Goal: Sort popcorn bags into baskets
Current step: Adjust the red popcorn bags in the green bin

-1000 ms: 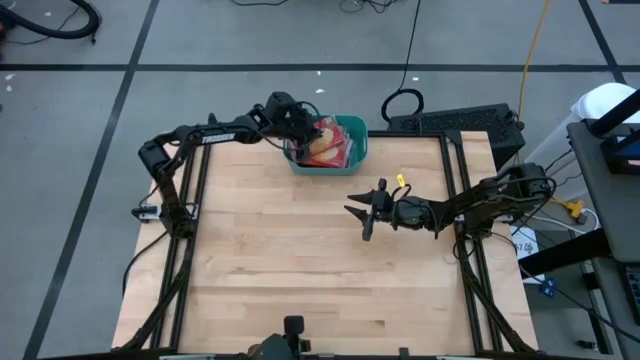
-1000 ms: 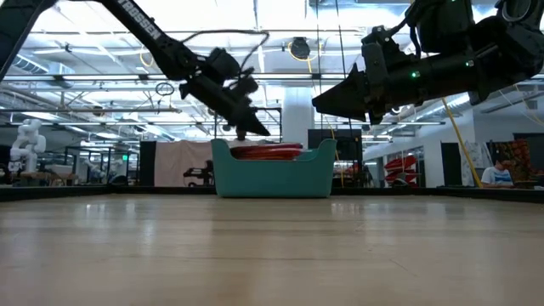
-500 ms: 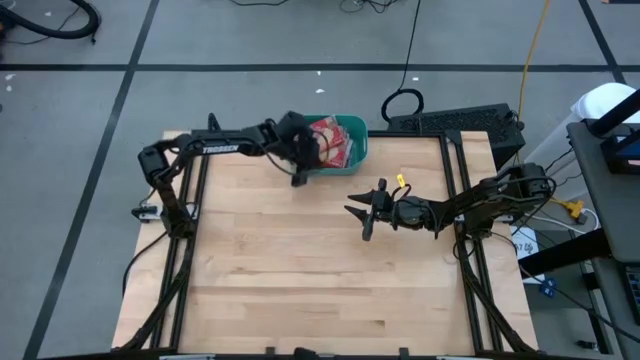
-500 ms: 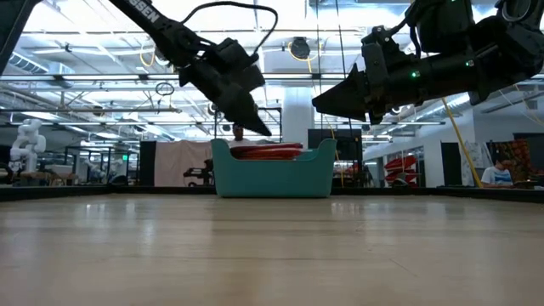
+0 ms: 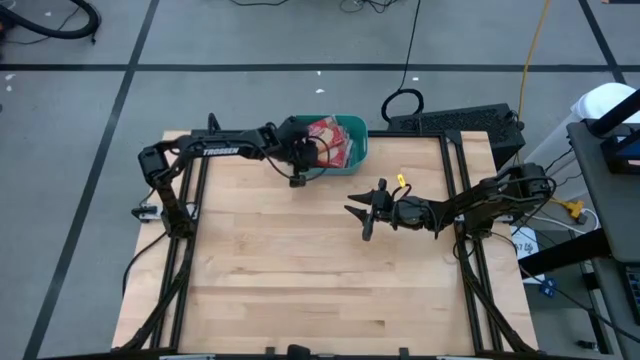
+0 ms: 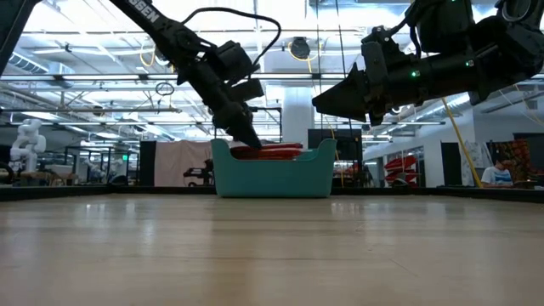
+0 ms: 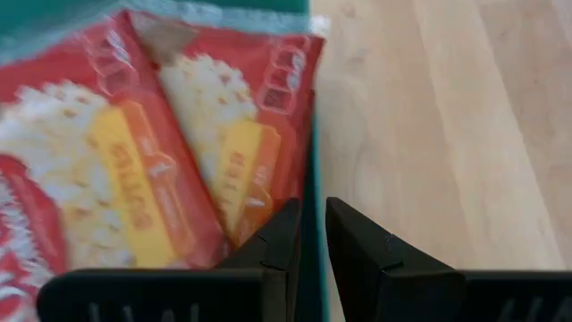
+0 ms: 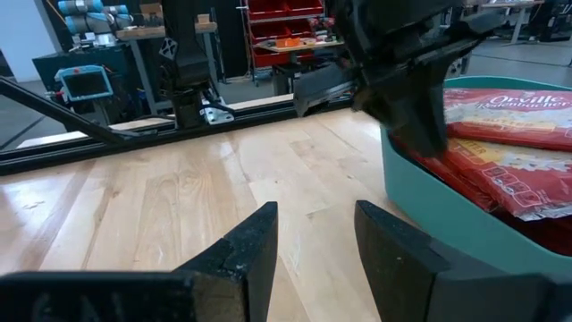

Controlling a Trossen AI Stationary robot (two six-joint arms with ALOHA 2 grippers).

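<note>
The teal basket point(image 5: 357, 152) stands near the table's far edge and also shows in the low view point(image 6: 272, 174). Several red popcorn bags point(image 5: 330, 140) with cream labels lie flat inside it, piled to about rim height point(image 6: 270, 151). My left gripper point(image 5: 297, 172) is down at the basket's near-left corner point(image 6: 251, 143), nearly shut, with the basket wall in the narrow gap. My right gripper point(image 5: 357, 222) hangs open above the table's middle right, a short way nearer than the basket point(image 8: 313, 228), and touches nothing. My left gripper point(image 7: 313, 237) is on the basket's thin teal wall point(image 7: 313, 183) at the near-left corner. One finger point(image 7: 284, 237) is inside next to a popcorn bag point(image 7: 223, 152) and the other finger point(image 7: 357, 246) is outside over the wood. It slants down from the table's left. The basket stands flat on the table.
Bare wood point(image 5: 300, 270) fills the middle and near half of the table. Black frame rails run along the left point(image 5: 185, 220) and right point(image 5: 465, 220) sides. A dark keyboard-like slab point(image 5: 455, 120) and cables lie beyond the far right corner.
My left gripper has swung from the basket's far-left side toward the table's near edge, then dropped onto the rim at the near-left corner. The basket and its bags have stayed put. My right arm has kept still.
</note>
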